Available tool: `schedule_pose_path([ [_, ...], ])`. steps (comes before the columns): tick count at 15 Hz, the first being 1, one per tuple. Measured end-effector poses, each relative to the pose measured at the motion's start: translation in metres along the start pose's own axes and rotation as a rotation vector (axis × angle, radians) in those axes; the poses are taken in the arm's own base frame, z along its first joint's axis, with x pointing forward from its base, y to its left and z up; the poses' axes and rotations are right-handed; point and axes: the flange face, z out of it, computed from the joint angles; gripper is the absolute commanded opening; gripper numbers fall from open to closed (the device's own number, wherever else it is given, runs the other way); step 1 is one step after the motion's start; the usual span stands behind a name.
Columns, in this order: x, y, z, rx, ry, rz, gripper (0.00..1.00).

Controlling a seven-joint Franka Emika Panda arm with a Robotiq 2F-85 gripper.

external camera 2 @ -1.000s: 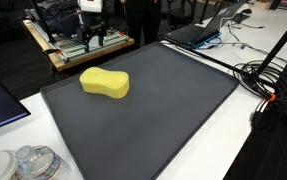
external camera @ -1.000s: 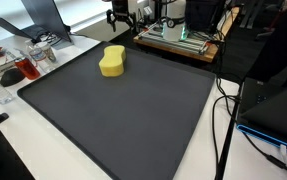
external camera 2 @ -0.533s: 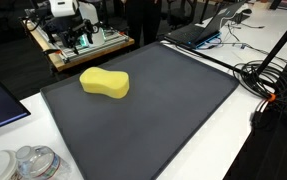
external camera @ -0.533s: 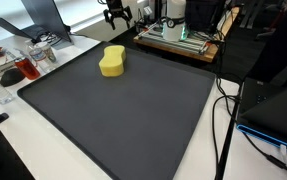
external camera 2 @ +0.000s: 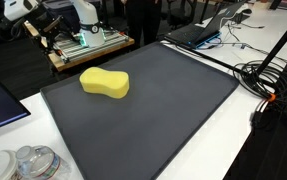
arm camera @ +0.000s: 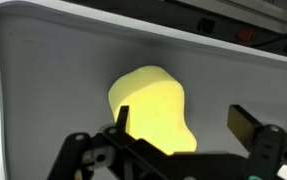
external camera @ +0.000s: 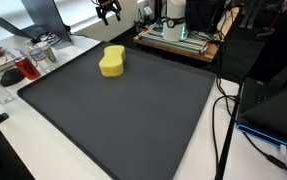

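Observation:
A yellow, peanut-shaped sponge (external camera: 113, 61) (external camera 2: 105, 83) lies on the large dark mat (external camera: 123, 115) (external camera 2: 158, 105), near its far corner. My gripper (external camera: 108, 9) (external camera 2: 45, 27) hangs high above and behind the sponge, clear of it. In the wrist view the sponge (arm camera: 148, 100) lies far below on the mat (arm camera: 43, 90). The gripper (arm camera: 183, 122) is open; its two black fingers (arm camera: 245, 126) stand wide apart with nothing between them.
A machine on a wooden board (external camera: 178, 38) (external camera 2: 83, 47) stands behind the mat. Food containers (external camera: 18, 66) and clear cups (external camera 2: 28, 163) sit at one side. A laptop (external camera 2: 198, 32) and black cables (external camera 2: 273, 80) (external camera: 223, 110) lie along the other.
The gripper has risen and swung sideways. The sponge has not moved and the jaws stayed open.

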Motion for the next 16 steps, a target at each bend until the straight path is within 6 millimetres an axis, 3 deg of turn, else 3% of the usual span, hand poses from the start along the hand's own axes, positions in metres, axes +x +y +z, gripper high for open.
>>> schedule_pose_path([
  [4, 0.022, 0.036, -0.004, 0.038, 0.016, 0.003, 1.0],
  [9, 0.071, 0.069, 0.012, 0.053, -0.07, -0.051, 1.0],
  [16, 0.136, 0.081, 0.029, 0.047, -0.141, -0.162, 1.0],
])
